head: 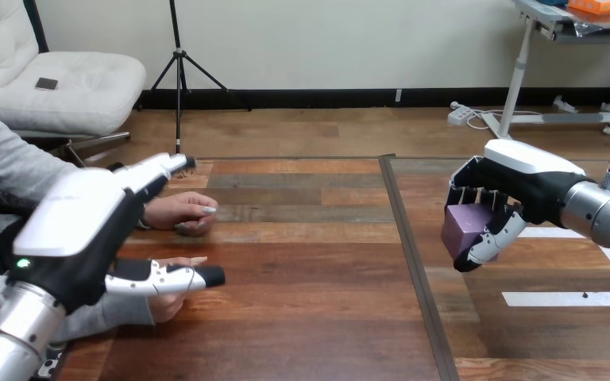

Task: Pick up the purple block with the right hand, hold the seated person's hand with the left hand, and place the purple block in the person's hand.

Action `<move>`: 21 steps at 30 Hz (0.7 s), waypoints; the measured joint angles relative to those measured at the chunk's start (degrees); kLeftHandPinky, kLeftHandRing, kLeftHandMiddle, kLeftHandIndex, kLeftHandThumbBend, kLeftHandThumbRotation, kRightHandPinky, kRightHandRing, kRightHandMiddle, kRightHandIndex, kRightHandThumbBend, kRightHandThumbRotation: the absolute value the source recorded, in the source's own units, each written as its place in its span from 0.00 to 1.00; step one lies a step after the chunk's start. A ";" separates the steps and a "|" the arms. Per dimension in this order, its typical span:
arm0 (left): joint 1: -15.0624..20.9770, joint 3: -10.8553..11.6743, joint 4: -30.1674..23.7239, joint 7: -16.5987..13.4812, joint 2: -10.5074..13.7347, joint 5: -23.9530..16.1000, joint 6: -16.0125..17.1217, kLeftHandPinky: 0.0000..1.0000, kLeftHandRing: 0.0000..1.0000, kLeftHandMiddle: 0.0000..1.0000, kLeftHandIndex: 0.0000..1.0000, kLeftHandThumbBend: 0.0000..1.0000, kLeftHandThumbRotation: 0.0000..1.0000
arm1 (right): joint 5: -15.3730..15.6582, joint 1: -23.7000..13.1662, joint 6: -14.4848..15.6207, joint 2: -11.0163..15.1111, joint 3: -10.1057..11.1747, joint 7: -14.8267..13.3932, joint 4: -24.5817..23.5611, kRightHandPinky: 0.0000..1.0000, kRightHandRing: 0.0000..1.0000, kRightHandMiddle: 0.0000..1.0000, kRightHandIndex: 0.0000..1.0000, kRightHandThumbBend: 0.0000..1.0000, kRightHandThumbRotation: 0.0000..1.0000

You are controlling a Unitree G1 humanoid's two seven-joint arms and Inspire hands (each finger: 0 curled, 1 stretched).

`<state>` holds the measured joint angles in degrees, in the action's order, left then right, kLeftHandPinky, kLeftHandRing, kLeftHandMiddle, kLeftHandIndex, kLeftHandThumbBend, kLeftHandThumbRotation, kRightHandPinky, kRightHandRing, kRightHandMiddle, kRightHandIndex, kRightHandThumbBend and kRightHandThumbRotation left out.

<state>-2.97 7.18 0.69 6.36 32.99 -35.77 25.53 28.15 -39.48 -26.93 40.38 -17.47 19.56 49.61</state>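
Note:
The purple block hangs above the right half of the table, with my right hand shut on it, fingers curled over its top and thumb under its front. My left hand is open at the left, its fingers straight and its thumb stretched out. One of the person's hands rests loosely curled on the table, in the gap between those fingers and the thumb. The person's other hand lies lower, partly under my thumb. I cannot tell whether my left hand touches either one.
A dark seam runs front to back down the middle of the table. White tape strips mark the wood at the right, below my right hand. The person's grey sleeve comes in from the left edge.

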 measured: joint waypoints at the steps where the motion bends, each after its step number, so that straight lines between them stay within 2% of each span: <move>1: 0.23 -0.43 0.69 -0.01 0.10 -0.31 -0.15 0.75 0.86 0.92 0.89 1.00 0.62 | 0.01 0.00 0.00 -0.01 0.00 -0.09 0.09 0.37 0.41 0.46 0.44 0.80 0.00; 12: 1.48 -3.62 6.61 -1.24 0.50 -2.59 -0.57 0.78 0.89 0.94 0.92 1.00 0.60 | 0.17 0.00 0.61 -0.05 0.00 -0.55 0.22 0.35 0.40 0.45 0.44 0.81 0.00; 21: 1.90 -5.81 9.78 -1.39 0.58 -3.65 -2.54 0.81 0.92 0.97 0.94 1.00 0.60 | 0.98 0.00 1.13 -0.05 -0.01 -0.85 0.23 0.35 0.40 0.45 0.44 0.81 0.00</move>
<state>-1.07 1.37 10.47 4.97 33.57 -39.42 22.99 29.13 -39.48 -25.80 40.33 -17.48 18.71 49.84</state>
